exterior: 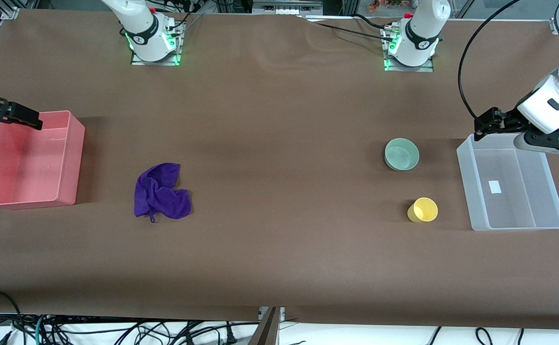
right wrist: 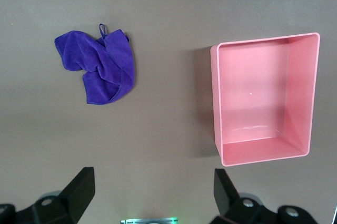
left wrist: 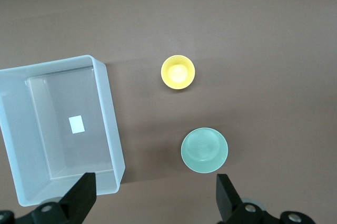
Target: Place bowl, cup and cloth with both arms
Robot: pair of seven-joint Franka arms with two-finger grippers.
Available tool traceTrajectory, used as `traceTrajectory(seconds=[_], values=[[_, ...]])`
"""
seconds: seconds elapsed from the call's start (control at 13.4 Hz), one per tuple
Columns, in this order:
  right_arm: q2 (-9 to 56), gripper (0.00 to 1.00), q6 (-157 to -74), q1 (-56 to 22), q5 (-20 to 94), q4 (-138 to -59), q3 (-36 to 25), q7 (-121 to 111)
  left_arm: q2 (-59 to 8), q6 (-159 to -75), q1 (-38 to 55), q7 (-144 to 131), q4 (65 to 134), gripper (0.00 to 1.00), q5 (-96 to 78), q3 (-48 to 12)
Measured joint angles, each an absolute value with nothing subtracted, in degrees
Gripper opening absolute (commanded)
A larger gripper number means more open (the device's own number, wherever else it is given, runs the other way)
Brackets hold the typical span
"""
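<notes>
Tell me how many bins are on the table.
2. A pink bin at the right arm's end, a clear bin at the left arm's end beside the cup. Both look empty.

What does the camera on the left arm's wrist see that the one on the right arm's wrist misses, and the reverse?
Only the left wrist view shows the yellow cup, the mint-green bowl and the clear plastic bin, with the left gripper open.

Only the right wrist view shows the purple cloth and the pink bin, with the right gripper open.

Both show the brown table, and in both, nothing lies in the bins and nothing is held.
</notes>
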State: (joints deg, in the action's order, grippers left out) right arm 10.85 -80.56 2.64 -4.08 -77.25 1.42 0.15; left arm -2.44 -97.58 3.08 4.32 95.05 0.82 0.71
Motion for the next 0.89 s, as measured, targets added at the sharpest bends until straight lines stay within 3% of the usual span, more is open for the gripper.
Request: traceTrajectory(seconds=[0.89], values=[[11.4, 1.0, -80.8, 2.6, -4.4, -77.2, 1.5, 0.1, -2.6, -94.4, 2.5, 4.5, 95.0, 1.0, 0.8, 0.7]])
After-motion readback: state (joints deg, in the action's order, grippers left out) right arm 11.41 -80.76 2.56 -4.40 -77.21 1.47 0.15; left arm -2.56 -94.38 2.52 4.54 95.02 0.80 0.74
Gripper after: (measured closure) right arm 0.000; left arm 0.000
